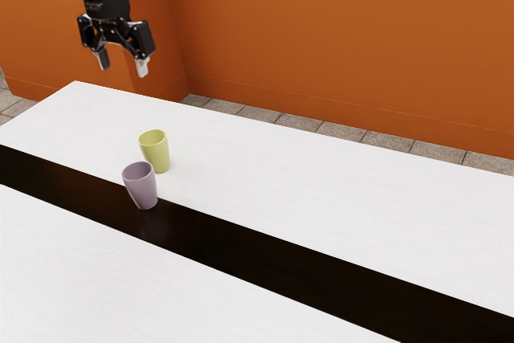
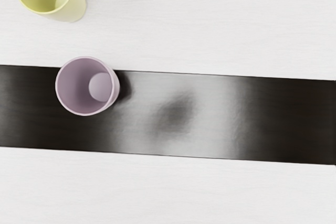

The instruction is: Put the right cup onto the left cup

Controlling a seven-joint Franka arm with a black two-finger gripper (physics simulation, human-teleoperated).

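High over the table's far left part in the exterior view, my gripper (image 1: 122,68) hangs with its two fingers apart and nothing between them. Below it a yellow-green cup (image 1: 157,154) stands upright on the white tabletop. A purple cup (image 1: 142,188) stands upright nearer the camera, on the dark strip. In the wrist view the purple cup (image 2: 79,86) is seen from above, mouth up and hollow inside. The yellow-green cup (image 2: 71,4), also mouth up, is partly cut off by that view's edge. A small gap separates the two cups.
A glossy dark strip (image 1: 265,251) runs lengthwise through the white table (image 1: 337,190), also seen as a dark band (image 2: 283,116) in the wrist view. An orange wall (image 1: 345,38) rises behind the table, past a tiled floor (image 1: 321,130).
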